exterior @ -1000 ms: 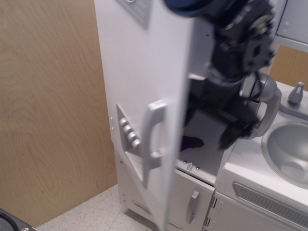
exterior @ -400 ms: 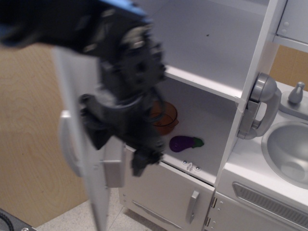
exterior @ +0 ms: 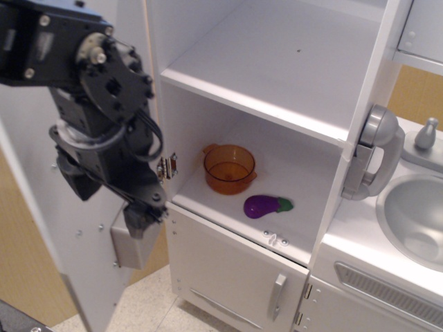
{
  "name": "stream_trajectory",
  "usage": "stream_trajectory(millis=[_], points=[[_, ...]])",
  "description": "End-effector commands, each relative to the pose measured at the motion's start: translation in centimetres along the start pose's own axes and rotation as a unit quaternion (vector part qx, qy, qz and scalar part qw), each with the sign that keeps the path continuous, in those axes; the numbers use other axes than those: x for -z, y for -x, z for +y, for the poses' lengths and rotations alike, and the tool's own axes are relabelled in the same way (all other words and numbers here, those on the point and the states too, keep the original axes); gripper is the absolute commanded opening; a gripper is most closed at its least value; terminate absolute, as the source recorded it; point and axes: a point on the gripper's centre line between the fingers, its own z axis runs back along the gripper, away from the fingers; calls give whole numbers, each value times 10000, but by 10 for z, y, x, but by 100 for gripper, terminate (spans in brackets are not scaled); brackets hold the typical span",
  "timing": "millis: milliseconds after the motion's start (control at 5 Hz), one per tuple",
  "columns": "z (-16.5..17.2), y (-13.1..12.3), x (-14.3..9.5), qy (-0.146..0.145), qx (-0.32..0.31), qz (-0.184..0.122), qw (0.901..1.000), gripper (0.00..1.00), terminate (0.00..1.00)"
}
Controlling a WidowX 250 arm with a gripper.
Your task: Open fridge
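Gripper (exterior: 142,214) — dark, low against the inner face of the swung-wide door (exterior: 69,228); grip state cannot be told. Fridge (exterior: 277,90) — open, white shelves; orange pot (exterior: 229,168) beside purple eggplant (exterior: 266,205). Right: sink (exterior: 415,214), grey phone (exterior: 374,155)

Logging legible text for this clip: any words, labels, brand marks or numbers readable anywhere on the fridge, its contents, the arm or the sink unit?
None can be read.
fridge: plain white shelves and door, no lettering.
orange pot and purple eggplant: unmarked.
robot arm: no legible marking.
sink and silver phone: no text visible.
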Motion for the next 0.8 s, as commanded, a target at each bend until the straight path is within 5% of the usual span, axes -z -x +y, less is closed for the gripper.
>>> stream_trajectory(millis=[0, 400, 600], points=[[45, -13, -4, -20, 92, 7, 10000, 100, 0], [45, -13, -4, -20, 92, 7, 10000, 100, 0], [45, -13, -4, -20, 92, 7, 10000, 100, 100]])
